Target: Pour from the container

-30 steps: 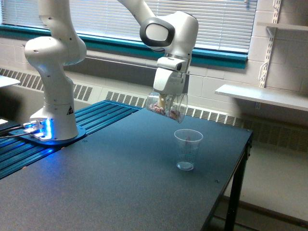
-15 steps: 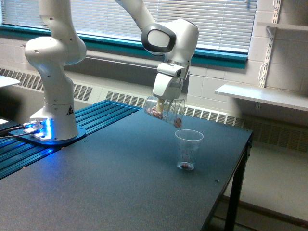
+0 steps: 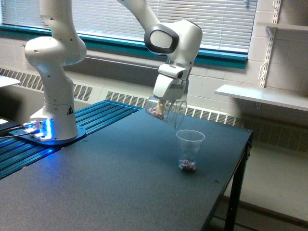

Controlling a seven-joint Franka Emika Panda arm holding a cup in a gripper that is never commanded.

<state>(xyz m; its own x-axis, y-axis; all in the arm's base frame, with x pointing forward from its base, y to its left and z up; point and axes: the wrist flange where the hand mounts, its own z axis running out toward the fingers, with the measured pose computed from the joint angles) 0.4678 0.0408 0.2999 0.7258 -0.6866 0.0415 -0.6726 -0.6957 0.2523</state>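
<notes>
My gripper is shut on the container, a clear plastic cup tipped on its side with its mouth pointing down toward the exterior view's right. Reddish-brown and pale pieces lie in its closed end. Just below and to the right of the mouth stands a clear tapered cup upright on the dark table. A small heap of reddish pieces rests in the bottom of that cup.
The arm's white base stands at the exterior view's left on a blue ribbed panel. The table's right edge runs close to the standing cup. A white shelf hangs on the wall behind.
The container has tilted further and shifted slightly right. Pieces have fallen into the standing cup, which was empty about two seconds ago.
</notes>
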